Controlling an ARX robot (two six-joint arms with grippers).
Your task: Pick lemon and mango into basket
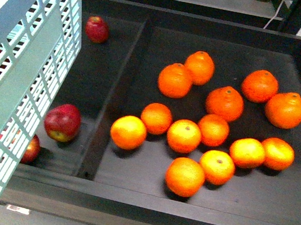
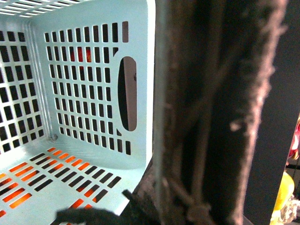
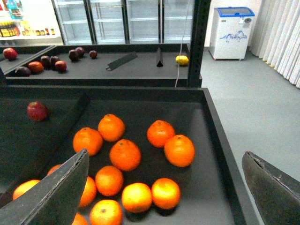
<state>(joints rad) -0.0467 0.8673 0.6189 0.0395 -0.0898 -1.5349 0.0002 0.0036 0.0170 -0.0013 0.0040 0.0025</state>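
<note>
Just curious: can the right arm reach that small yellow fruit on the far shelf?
Probably not yet: the small yellow fruit lies beyond the orange tangerines, well past the open right gripper.

Grey floor [image 3: 253,93], glass-door fridges [image 3: 126,21], pale curtains [image 3: 281,33]

Teal slotted basket [image 1: 26,71] seen tilted at left. Yellow lemon [image 3: 182,59] laid on rear shelf [image 3: 136,70], well apart.

A loose cluster of round deep-orange tangerines [image 1: 184,135] lies in the wide compartment of a black flat-bottomed display tray [image 1: 181,210], three glossy red apples [image 1: 62,122] sit scattered in the narrower compartment left of its raised black divider [image 1: 121,85], and a white chest freezer [image 3: 228,33] stands far behind.
</note>
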